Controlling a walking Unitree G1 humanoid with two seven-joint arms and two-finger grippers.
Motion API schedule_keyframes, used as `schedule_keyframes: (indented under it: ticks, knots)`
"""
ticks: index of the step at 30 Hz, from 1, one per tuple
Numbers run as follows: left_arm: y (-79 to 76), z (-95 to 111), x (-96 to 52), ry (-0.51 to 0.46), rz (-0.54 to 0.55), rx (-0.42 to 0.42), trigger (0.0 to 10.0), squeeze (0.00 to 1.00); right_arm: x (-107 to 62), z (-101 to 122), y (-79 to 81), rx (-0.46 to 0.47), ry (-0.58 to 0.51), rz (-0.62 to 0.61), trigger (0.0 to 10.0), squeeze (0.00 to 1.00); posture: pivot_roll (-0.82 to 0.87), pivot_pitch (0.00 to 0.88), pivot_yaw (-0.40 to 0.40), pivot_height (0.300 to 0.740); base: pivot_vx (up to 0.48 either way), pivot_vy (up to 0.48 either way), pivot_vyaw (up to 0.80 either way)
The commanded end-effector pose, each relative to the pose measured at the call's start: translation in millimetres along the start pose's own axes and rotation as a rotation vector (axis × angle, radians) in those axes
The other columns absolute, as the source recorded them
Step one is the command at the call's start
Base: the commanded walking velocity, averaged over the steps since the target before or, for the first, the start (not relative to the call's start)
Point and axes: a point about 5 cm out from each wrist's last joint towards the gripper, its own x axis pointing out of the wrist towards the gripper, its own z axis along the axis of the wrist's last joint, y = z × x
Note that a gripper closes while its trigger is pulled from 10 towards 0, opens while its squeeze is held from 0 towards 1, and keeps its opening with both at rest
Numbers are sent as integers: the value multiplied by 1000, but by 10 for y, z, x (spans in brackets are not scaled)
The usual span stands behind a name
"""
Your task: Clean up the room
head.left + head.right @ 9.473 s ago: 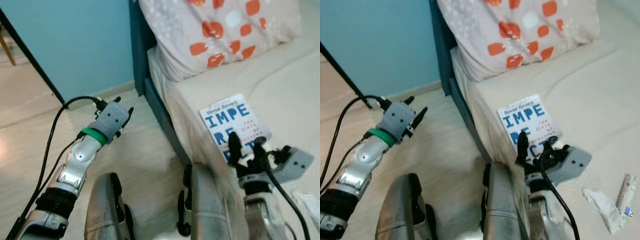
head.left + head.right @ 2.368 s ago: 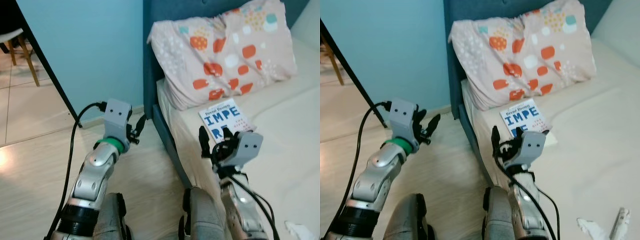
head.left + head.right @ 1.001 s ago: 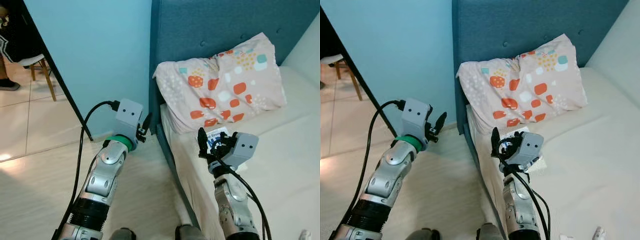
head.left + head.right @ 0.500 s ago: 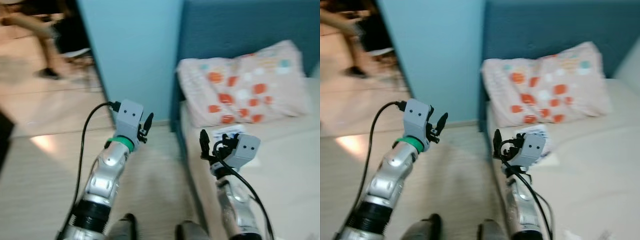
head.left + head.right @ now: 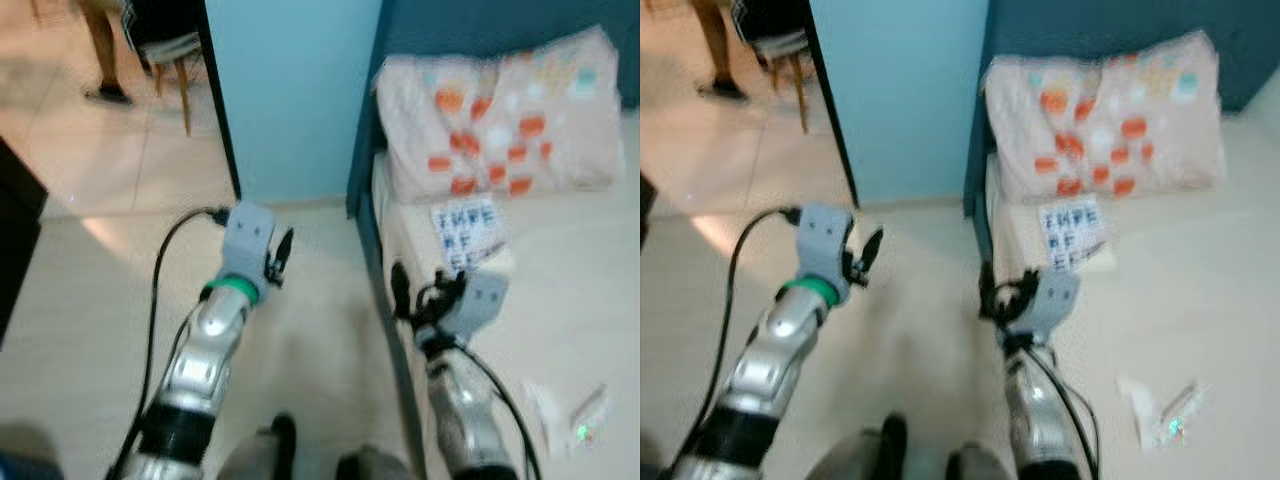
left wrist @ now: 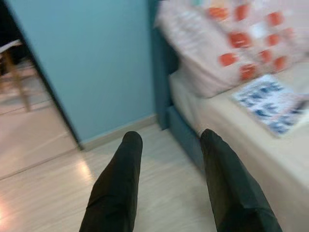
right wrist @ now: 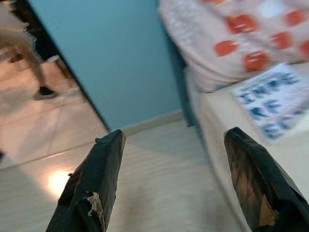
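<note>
Right half of frame: bed [image 5: 600, 300], blurred. Pillow [image 5: 495, 120] upper right against headboard. Book [image 5: 468, 238] just below pillow, near bed edge. Wrapper [image 5: 570, 415] lower right on bed. Left gripper [image 5: 281, 257] centre, over floor, fingers apart, empty. Right gripper [image 5: 415, 295] at bed edge, fingers wide apart, empty.

Pink pillow [image 5: 498, 128] with orange patches, blue-lettered white book [image 5: 468, 235], teal headboard [image 5: 1095, 25]
</note>
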Motion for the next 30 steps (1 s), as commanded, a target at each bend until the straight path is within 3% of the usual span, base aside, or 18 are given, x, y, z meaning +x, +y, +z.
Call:
schedule_keyframes:
  ticks: [1, 8, 30]
  knots:
    - [3, -40, -11, 17, -4, 16, 10000, 0, -52, -75, -12, 9, 28, -11, 10000, 0, 46, 46, 13, 736, -368, 0, -800]
    - [-2, -45, -8, 16, -9, 19, 10000, 0, -54, -86, -17, 7, 31, -13, 10000, 0, 45, 40, 15, 736, -370, 0, -764]
    - [11, -71, -25, 24, -9, 33, 10000, 0, -67, -131, -7, -2, 41, -10, 10000, 0, 52, 50, 22, 736, -371, 0, 0]
